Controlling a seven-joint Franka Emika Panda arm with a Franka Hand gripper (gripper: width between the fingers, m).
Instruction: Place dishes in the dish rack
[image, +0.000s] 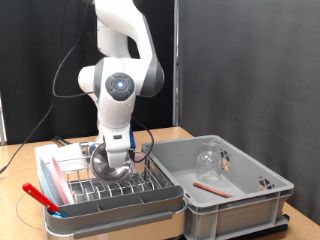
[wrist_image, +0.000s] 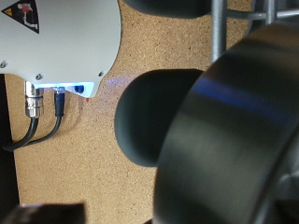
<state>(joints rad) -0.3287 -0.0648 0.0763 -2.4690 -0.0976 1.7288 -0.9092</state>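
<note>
The chrome wire dish rack (image: 120, 192) stands on its beige tray at the exterior view's lower left. The steel bowl (image: 103, 163) leans on edge among its prongs. My gripper (image: 118, 150) is down at the bowl. In the wrist view my gripper (wrist_image: 163, 42) shows cork and a rack wire (wrist_image: 220, 28) between its fingers, and the shiny bowl (wrist_image: 234, 140) lies against one finger (wrist_image: 154, 117). The pink plate (image: 42, 196) stands on edge at the rack's left end. The clear glass (image: 208, 160) and the red utensil (image: 208, 186) lie in the grey tub.
The large grey plastic tub (image: 240, 205) stands to the exterior view's right of the rack. The robot's white base with cables (wrist_image: 56, 47) is close behind the rack. A black curtain closes off the back, and the cork tabletop (wrist_image: 65, 159) ends just in front.
</note>
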